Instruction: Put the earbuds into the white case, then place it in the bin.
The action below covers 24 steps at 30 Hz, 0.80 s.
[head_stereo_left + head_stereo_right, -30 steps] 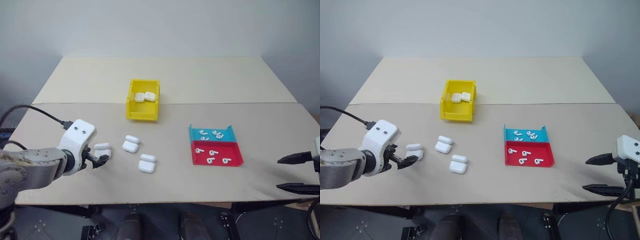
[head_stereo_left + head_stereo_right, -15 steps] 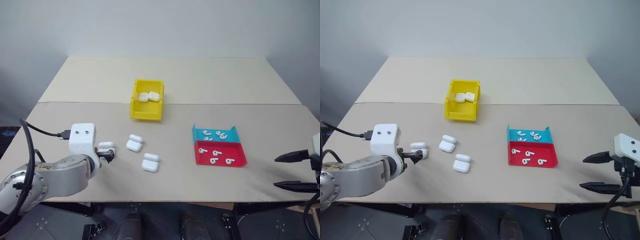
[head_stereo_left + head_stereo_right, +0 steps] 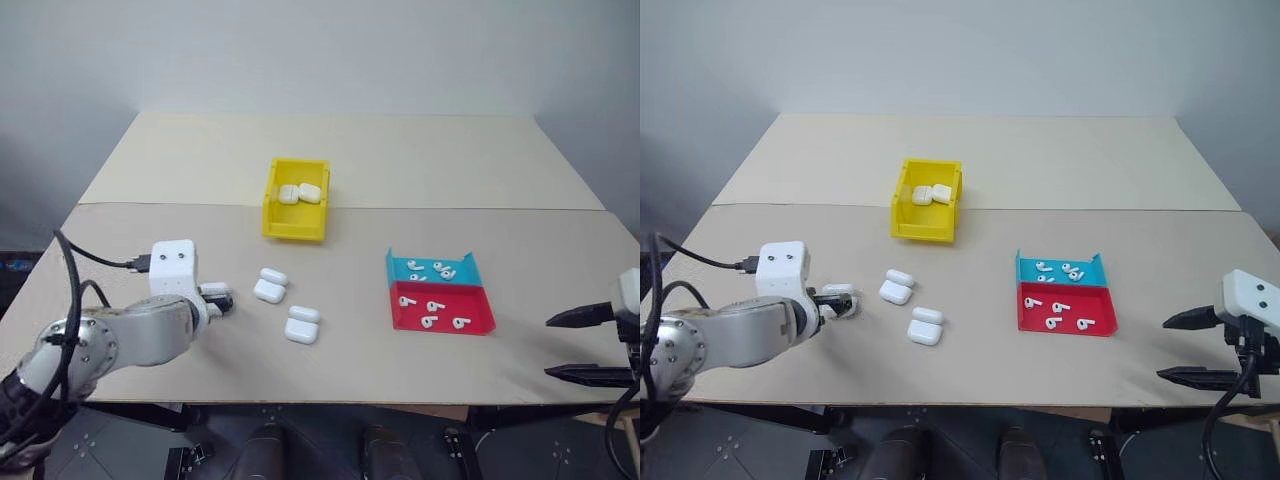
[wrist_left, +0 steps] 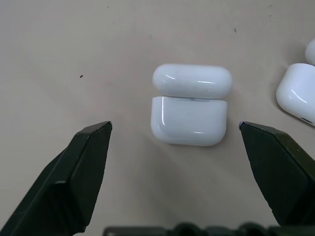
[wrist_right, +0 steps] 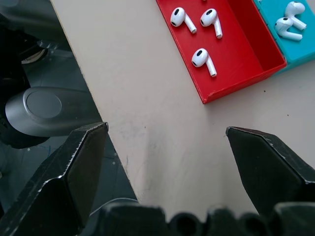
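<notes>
The left tool [image 4: 174, 129] has been rolled about its own axis over the last second: its white wrist housing, seen tilted before, is now turned upright. It has also been lowered a little toward the white case [image 4: 189, 104]. That case, which lay beside and partly ahead of the black fingers [image 4: 81, 167] a second ago, is now framed between the widely spread fingers, untouched, with its lid end pointing away from the tool.
</notes>
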{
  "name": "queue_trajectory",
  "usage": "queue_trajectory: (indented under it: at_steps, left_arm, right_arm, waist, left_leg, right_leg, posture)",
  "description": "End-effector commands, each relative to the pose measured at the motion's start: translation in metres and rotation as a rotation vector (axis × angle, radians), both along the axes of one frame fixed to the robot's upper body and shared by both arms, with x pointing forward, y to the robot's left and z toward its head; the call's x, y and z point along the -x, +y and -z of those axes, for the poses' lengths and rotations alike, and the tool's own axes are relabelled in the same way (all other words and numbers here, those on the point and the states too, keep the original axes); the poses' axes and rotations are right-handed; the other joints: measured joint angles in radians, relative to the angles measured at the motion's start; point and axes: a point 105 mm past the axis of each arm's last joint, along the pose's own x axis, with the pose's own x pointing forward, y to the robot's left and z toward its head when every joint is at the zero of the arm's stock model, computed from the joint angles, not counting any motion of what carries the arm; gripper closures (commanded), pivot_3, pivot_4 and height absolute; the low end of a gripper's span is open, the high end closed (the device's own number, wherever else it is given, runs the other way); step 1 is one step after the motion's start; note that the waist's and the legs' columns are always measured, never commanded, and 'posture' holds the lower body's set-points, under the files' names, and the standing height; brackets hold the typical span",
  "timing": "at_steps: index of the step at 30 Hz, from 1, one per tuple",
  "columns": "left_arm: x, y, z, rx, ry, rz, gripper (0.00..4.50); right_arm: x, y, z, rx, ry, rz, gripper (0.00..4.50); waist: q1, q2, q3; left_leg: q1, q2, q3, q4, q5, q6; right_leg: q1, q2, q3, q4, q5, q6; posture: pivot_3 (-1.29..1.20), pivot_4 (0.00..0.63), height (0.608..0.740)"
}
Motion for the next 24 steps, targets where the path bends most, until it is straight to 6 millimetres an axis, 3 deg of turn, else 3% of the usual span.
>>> queue_trajectory:
  at_steps: [1,14,24]
  left_arm:
    - [-0.004,0.001,-0.004,-0.016,-0.002,0.01,0.0]
    - [-0.01,-0.007,0.015,0.017,0.081,0.014,0.0]
    - [-0.016,-0.007,0.009,-0.006,0.07,0.024,0.0]
  right_arm:
    - [0.001,-0.001,-0.01,0.012,-0.036,0.004,0.04]
    - [0.004,-0.001,-0.009,0.008,-0.034,0.013,0.04]
    - [0.004,-0.001,-0.008,0.004,-0.033,0.015,0.04]
  waist:
    - [0.0,0.0,0.0]
    - [0.0,-0.001,0.0]
    - [0.0,-0.001,0.0]
  left_leg:
    - [0.0,0.0,0.0,0.0,0.0,0.0]
    - [0.0,0.0,0.0,0.0,0.001,-0.001]
    - [-0.001,-0.001,0.0,0.0,0.001,-0.001]
  right_leg:
    - [0.0,0.0,0.0,0.0,0.0,0.0]
    - [0.0,0.0,0.0,0.0,0.0,0.001]
    - [0.0,0.0,0.0,0.0,0.0,0.001]
  posture:
    - [0.0,0.15,0.74]
    - [0.0,0.15,0.74]
    - [0.0,0.15,0.74]
